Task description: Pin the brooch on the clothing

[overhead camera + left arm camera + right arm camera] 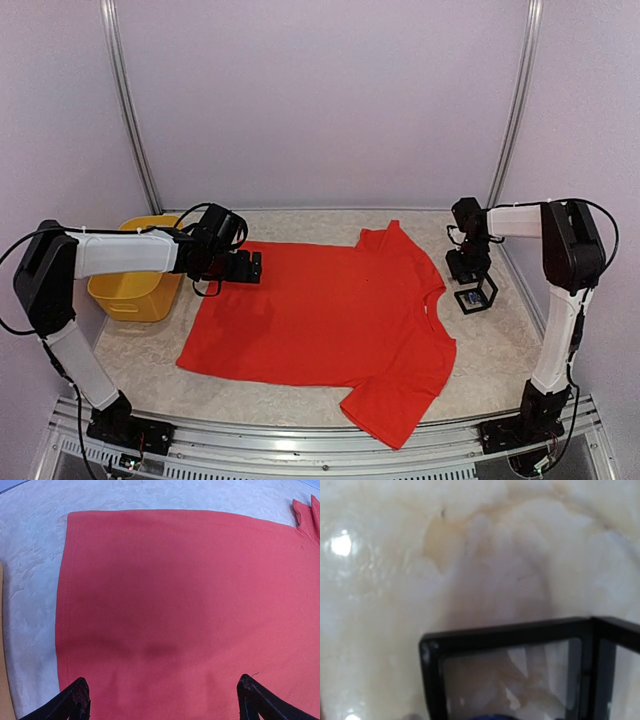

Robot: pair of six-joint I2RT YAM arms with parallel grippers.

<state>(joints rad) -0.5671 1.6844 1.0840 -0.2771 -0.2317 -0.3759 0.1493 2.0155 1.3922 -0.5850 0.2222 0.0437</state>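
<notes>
The red T-shirt [330, 320] lies spread flat in the middle of the table, its neck toward the right. My left gripper [247, 268] hovers over the shirt's left hem. In the left wrist view it is open [165, 702], its fingers [75, 700] wide apart above the bare red cloth [190, 590], holding nothing. My right gripper [468, 268] is low over a small black-framed clear box [476, 297] right of the shirt. The right wrist view shows the box's frame [510, 632] close up, with a blue thing [495, 717], likely the brooch, at the bottom edge. The right gripper's fingers are hidden.
A yellow bin [135, 290] stands at the left, behind my left arm. The table top [150, 360] is pale and textured. White walls close in the back and sides. A metal rail [300, 450] runs along the front edge.
</notes>
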